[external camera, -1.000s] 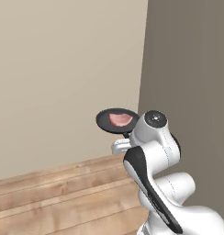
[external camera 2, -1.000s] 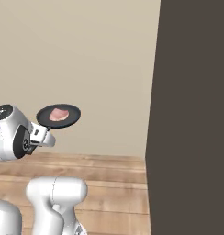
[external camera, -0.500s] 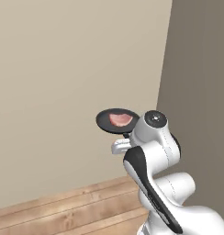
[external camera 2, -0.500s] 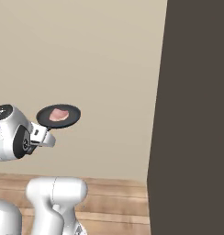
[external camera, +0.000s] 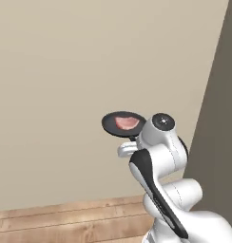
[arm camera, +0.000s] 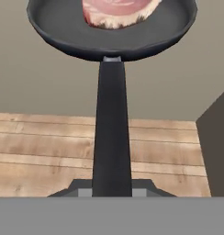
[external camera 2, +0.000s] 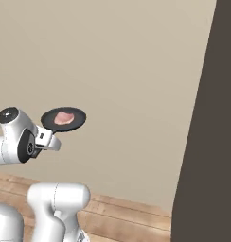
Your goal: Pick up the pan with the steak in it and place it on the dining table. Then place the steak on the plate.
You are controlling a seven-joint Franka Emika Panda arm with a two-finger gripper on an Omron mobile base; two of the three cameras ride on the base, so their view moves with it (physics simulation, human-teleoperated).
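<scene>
- Black metal pan (arm camera: 112,27) is up in the air, level, in front of a plain beige wall (external camera: 65,71)
- The gripper (arm camera: 112,190) is closed tight on the pan's long handle (arm camera: 112,133), near its end
- The pinkish-red steak (external camera 2: 64,117) lies flat inside the pan, about in its middle
- Below the pan, a wooden plank floor (arm camera: 40,156) runs along the foot of the wall
- To the right of the pan stands a dark grey panel (external camera 2: 207,142), well apart from it
</scene>
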